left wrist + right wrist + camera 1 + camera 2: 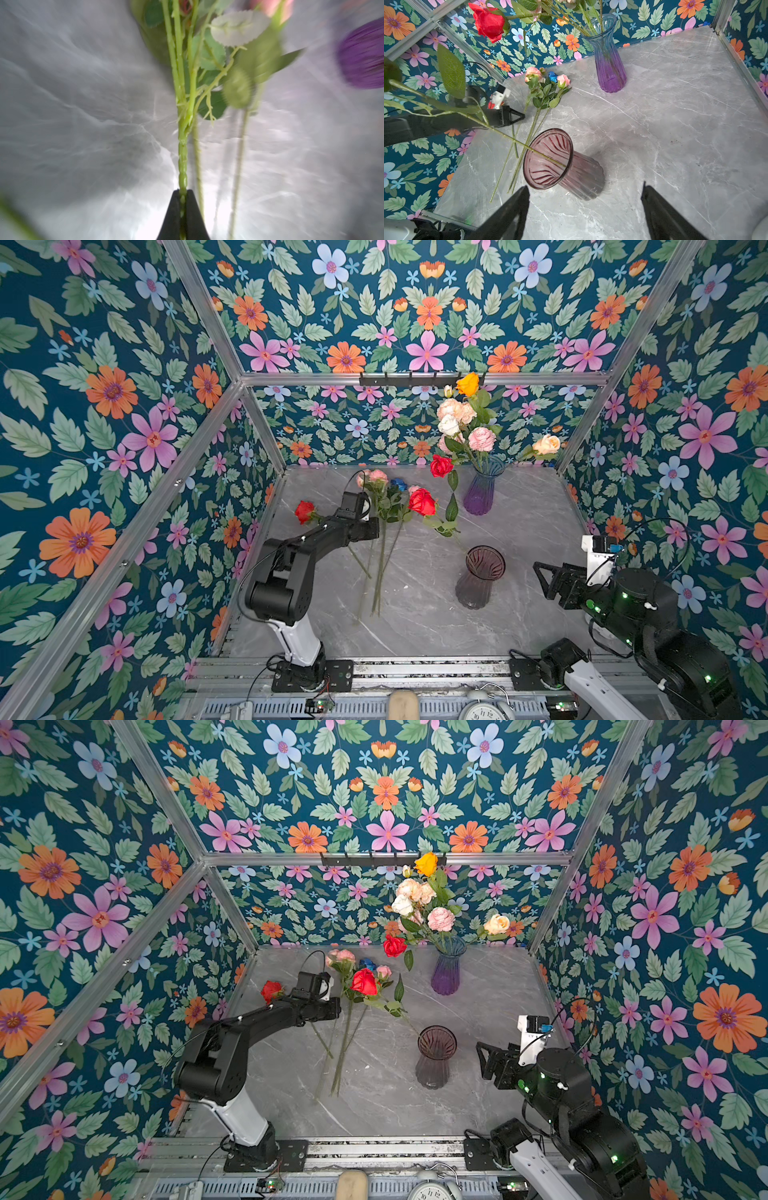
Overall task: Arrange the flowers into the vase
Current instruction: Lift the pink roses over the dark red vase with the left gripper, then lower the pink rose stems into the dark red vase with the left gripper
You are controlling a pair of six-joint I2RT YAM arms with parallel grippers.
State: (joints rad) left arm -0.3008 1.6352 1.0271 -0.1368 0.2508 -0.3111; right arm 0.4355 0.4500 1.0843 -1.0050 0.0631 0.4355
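A red rose [304, 512] with crumpled cloth petals lies at the left edge of the grey, marble-veined bench [519, 510], and its thin stem passes under the left arm. The left gripper [376, 526] is clamped tight on a knobbly, branching green stem [182, 158]. Just to its right lie the loose flowers [388, 493]: pink buds, a blue bloom, saw-edged leaves and long stems fanned toward the front. A second rose [422, 502], also red, leans above them. Its stem crosses over theirs and runs down into the mouth of a smoky mauve vase [478, 580], which is ribbed glass, upright and wide-rimmed. Farther back stands a slimmer fluted purple vase [480, 493], blue at the neck. It holds a bouquet [461, 418] of orange, peach, white, pink, red and cream blooms. The right gripper [542, 580] hangs near the mauve vase with its black jaws spread wide, holding nothing.
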